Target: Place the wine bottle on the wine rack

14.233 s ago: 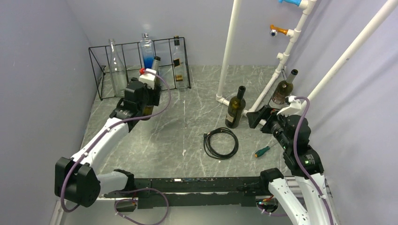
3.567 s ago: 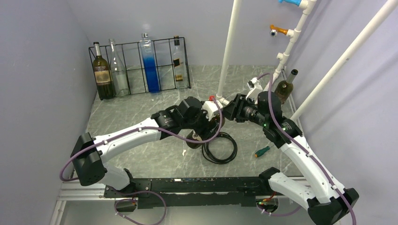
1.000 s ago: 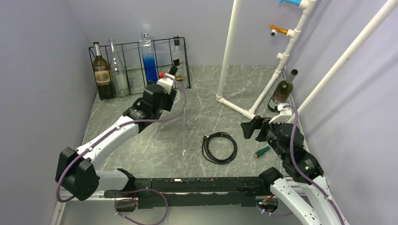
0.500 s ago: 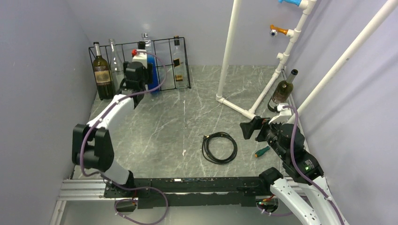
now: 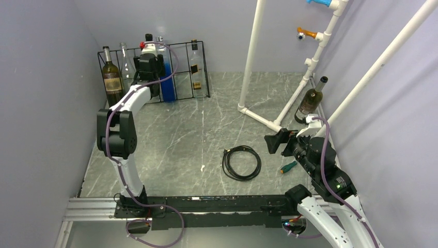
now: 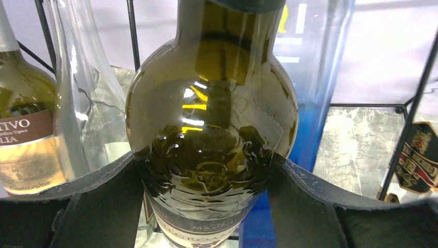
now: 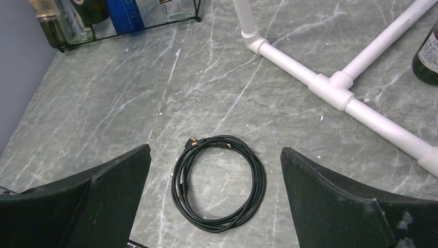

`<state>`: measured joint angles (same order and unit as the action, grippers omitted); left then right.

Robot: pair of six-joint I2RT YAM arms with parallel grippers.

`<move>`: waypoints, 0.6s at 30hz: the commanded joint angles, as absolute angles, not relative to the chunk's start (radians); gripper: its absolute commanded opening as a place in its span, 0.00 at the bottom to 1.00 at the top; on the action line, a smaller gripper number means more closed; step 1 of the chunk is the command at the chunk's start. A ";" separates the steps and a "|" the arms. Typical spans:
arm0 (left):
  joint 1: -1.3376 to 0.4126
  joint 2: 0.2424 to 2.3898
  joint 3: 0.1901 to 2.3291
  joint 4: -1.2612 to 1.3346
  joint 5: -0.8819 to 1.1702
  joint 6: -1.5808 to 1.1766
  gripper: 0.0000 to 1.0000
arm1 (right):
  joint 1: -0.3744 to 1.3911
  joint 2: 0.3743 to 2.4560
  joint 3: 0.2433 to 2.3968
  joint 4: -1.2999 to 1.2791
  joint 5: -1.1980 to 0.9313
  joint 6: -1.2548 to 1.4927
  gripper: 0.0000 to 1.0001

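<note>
Left hand (image 6: 206, 164) at the rack (image 6: 131, 36), clamped on a bottle (image 6: 212, 103).
Right hand (image 7: 215, 150), well right of the rack, gapes empty.

Black cable coil (image 5: 241, 162) near screwdriver (image 5: 288, 167), not touching.

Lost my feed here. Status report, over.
Left tool shut on wine bottle, at wine rack. Right tool open, empty. Clear bottle, blue bottle close alongside.
</note>
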<state>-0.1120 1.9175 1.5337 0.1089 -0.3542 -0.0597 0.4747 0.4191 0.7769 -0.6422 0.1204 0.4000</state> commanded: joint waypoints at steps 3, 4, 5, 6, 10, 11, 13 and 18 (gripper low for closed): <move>-0.090 1.929 1.609 0.223 -0.379 -0.130 0.00 | 0.479 0.425 0.780 -0.610 0.124 0.398 1.00; -0.085 1.930 1.602 0.229 -0.380 -0.133 0.00 | 0.479 0.426 0.781 -0.611 0.124 0.399 1.00; -0.078 1.932 1.595 0.237 -0.376 -0.133 0.00 | 0.478 0.426 0.781 -0.611 0.125 0.399 1.00; -0.071 1.938 1.593 0.240 -0.370 -0.136 0.00 | 0.478 0.425 0.780 -0.611 0.125 0.399 1.00; -0.036 1.970 1.615 0.213 -0.306 -0.171 0.00 | 0.479 0.431 0.779 -0.611 0.124 0.399 1.00; -0.033 1.978 1.621 0.212 -0.290 -0.173 0.00 | 0.479 0.432 0.780 -0.612 0.125 0.399 1.00; -0.027 1.990 1.629 0.206 -0.282 -0.185 0.00 | 0.479 0.437 0.782 -0.614 0.129 0.399 1.00; -0.023 2.008 1.637 0.200 -0.263 -0.198 0.00 | 0.478 0.435 0.782 -0.615 0.136 0.403 1.00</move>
